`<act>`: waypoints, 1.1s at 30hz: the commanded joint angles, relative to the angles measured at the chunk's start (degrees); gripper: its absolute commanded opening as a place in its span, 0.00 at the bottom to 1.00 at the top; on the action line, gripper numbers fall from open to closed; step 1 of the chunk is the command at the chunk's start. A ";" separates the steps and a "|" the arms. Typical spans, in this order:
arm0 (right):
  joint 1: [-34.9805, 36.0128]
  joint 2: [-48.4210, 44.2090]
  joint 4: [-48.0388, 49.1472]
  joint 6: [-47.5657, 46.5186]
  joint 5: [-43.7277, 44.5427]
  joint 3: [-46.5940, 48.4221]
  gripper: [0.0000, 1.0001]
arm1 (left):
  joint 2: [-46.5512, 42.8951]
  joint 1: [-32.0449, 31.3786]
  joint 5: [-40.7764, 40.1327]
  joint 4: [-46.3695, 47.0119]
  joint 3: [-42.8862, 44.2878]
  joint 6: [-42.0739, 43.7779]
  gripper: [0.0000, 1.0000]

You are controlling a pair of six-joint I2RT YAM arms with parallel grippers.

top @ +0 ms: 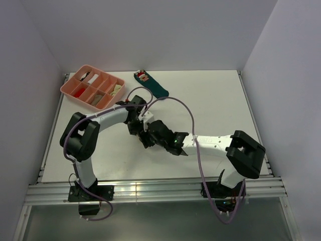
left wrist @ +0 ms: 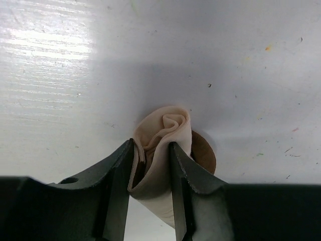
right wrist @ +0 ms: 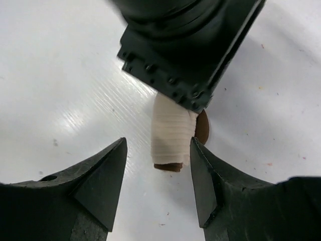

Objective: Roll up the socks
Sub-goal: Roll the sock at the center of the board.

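Left fingers (left wrist: 118, 173) pinch soft, ribbed cream rolled socks (left wrist: 168, 125); right fingers (right wrist: 105, 175) spread, possibly grazing roll.

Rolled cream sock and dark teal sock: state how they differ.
The rolled cream fabric sock is wound into a tight roll; the dark teal sock with a red-and-white figure lies flat. The cream one is pinched by the left gripper; the teal one lies untouched near the pink tray. Both are soft fabric.

One pink tray (top: 93, 86), one teal sock (top: 153, 85) and one rolled sock bundle (left wrist: 168, 135) lay on one desk (top: 210, 100).
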 commanded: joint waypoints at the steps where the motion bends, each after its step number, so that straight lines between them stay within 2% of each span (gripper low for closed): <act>1: 3.26 2.21 -1.02 -6.52 12.31 2.14 0.61 | 3.93 -0.05 -3.89 -5.87 1.67 4.13 0.38; 8: 7.40 8.36 1.00 -9.68 17.07 3.73 0.61 | 6.83 -0.14 -3.81 -8.25 5.45 5.54 0.38; 16: 9.51 14.78 2.58 -12.15 20.75 5.57 0.59 | 7.62 -0.40 -3.63 -9.04 5.72 5.98 0.38; 18: 9.77 16.28 2.59 -11.89 21.81 6.10 0.53 | 7.45 -0.40 -3.28 -8.87 5.72 5.98 0.38; 22: 9.86 17.69 2.93 -10.75 21.90 5.40 0.33 | 5.18 -0.76 -2.84 -7.64 4.67 5.63 0.42; 23: 9.69 16.82 3.37 -10.40 20.07 4.01 0.19 | 4.47 -0.76 -2.84 -6.85 4.58 5.54 0.44; 25: 9.07 16.20 2.51 -7.60 17.70 3.47 0.05 | 1.93 -0.76 -3.02 -6.06 4.14 5.19 0.53; 26: 8.72 16.11 1.98 -6.97 15.59 3.29 0.01 | 1.04 -0.76 -3.10 -5.36 4.14 5.19 0.56; 30: 6.70 14.97 2.06 -3.55 9.63 1.45 0.00 | -4.05 -0.49 -3.02 -3.16 5.01 3.87 0.73; 33: 4.33 13.21 2.93 -0.56 4.26 -0.75 0.00 | -9.50 0.82 -3.89 -0.79 5.46 2.30 0.79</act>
